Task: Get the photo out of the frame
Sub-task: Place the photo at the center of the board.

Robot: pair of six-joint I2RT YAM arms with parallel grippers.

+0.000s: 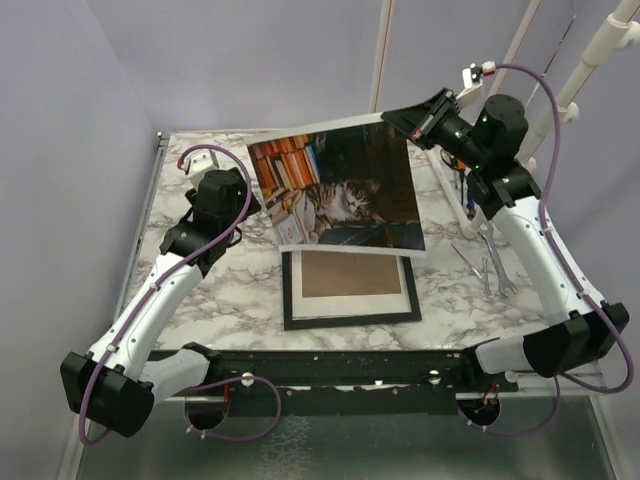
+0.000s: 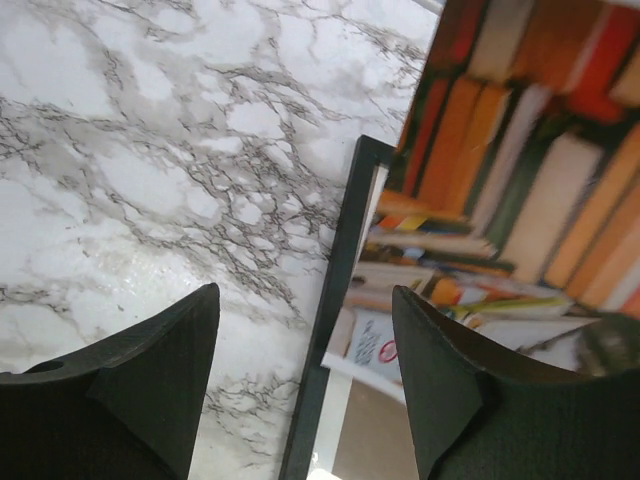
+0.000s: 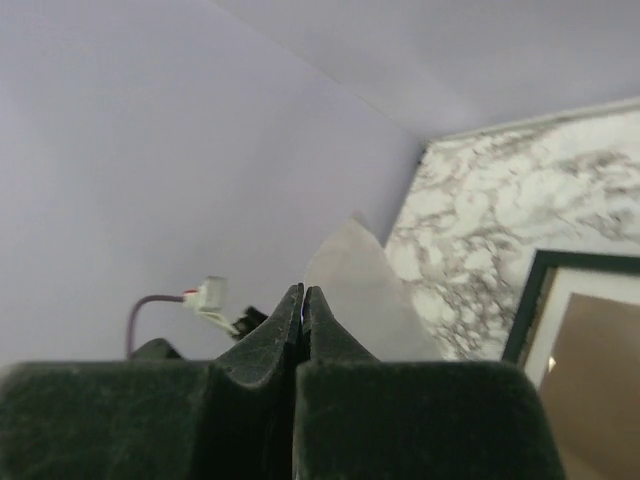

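The photo (image 1: 335, 190), a cat among colourful books, hangs tilted above the table, its near edge low over the frame's far side. My right gripper (image 1: 397, 118) is shut on its far right corner. In the right wrist view the photo's pale back (image 3: 360, 290) shows beside the closed right gripper (image 3: 303, 295). The frame (image 1: 350, 320) lies flat on the marble, with a black border, a white mat and brown board showing inside. My left gripper (image 1: 245, 198) is open at the photo's left edge and holds nothing. Between its fingers (image 2: 150, 370) I see the frame's black border (image 2: 335, 290) and the photo (image 2: 520, 150).
Metal wrenches (image 1: 490, 265) lie on the marble table (image 1: 230, 290) to the right of the frame, close to the right arm. White poles (image 1: 590, 60) rise behind the table's far right corner. Purple walls close in the back and left.
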